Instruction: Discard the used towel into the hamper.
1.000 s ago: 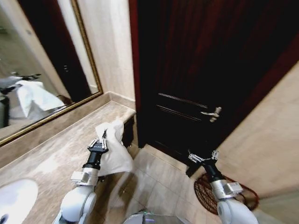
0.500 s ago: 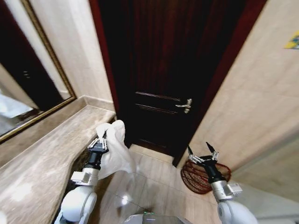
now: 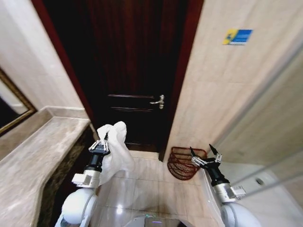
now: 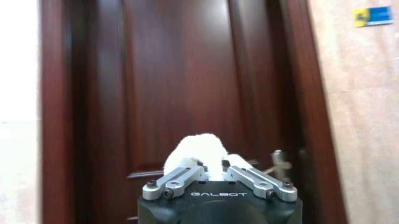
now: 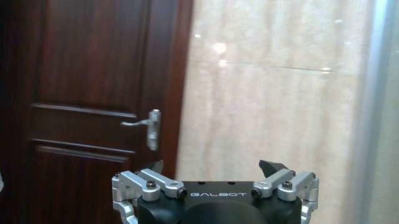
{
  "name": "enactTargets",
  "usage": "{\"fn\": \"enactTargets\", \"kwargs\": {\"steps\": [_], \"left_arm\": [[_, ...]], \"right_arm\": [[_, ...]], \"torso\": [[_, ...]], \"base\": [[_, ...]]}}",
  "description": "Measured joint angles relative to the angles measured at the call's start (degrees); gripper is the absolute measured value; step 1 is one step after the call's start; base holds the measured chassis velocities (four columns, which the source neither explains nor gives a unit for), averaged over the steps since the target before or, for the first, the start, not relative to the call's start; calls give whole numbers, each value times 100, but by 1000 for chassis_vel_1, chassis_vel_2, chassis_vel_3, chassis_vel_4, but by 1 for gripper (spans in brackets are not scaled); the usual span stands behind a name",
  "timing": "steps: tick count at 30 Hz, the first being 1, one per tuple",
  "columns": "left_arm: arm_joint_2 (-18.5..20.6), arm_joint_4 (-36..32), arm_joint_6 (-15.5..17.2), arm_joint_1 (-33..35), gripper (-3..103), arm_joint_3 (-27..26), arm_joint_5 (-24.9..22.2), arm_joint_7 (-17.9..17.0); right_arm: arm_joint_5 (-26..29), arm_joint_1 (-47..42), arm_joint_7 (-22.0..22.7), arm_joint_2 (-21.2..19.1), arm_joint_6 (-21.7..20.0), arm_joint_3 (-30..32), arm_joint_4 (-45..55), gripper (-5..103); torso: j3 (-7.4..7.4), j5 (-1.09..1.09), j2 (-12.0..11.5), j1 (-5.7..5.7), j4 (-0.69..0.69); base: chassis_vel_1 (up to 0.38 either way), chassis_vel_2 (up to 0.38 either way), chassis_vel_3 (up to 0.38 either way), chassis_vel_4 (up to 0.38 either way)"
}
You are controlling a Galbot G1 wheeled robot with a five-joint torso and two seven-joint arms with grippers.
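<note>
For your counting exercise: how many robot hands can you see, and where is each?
2. The left hand holds the white towel beside the counter; the right hand hangs open by the hamper.

One white towel (image 3: 116,151), bunched, is clamped in the left gripper (image 3: 99,144) and hangs beside the arm. One hamper (image 3: 182,163), a dark reddish-brown wire basket, stands on the floor against the wall just beside the door frame. Two grippers show: the left closed on the towel, the right gripper (image 3: 205,156) with its fingers spread and nothing between them. One dark wooden door (image 3: 132,71) with one metal handle (image 3: 158,101). One marble counter (image 3: 33,156). One blue and yellow sign (image 3: 237,36) on the wall.
</note>
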Motion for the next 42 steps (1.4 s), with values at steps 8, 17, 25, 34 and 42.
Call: {"fn": "enactTargets", "kwargs": {"steps": [8, 17, 25, 34, 42], "left_arm": [[-5, 52, -39, -12, 2, 2, 18, 0], [-16, 116, -107, -31, 2, 10, 44, -32], [-15, 123, -110, -43, 2, 12, 43, -48], [-12, 183, -290, -65, 2, 32, 26, -22], [-9, 208, -325, -73, 2, 27, 37, -26]], "right_arm": [[0, -7, 2, 3, 8, 1, 0, 100], [-3, -17, 6, 5, 18, 0, -4, 100], [0, -22, 12, 13, 62, -8, -24, 100], [23, -8, 26, 28, 73, -45, -23, 100], [14, 1, 33, 32, 68, -46, -11, 100]], "torso": [[0, -1, -1, 0, -1], [0, -1, -1, -1, -1], [0, -1, 0, -1, -3], [0, -1, -1, 0, 0], [0, -1, -1, 0, 0]], "base": [[-87, -150, -151, -91], [-85, -155, -156, -92], [-88, -113, -96, -80], [0, 0, 0, 0], [0, 0, 0, 0]]}}
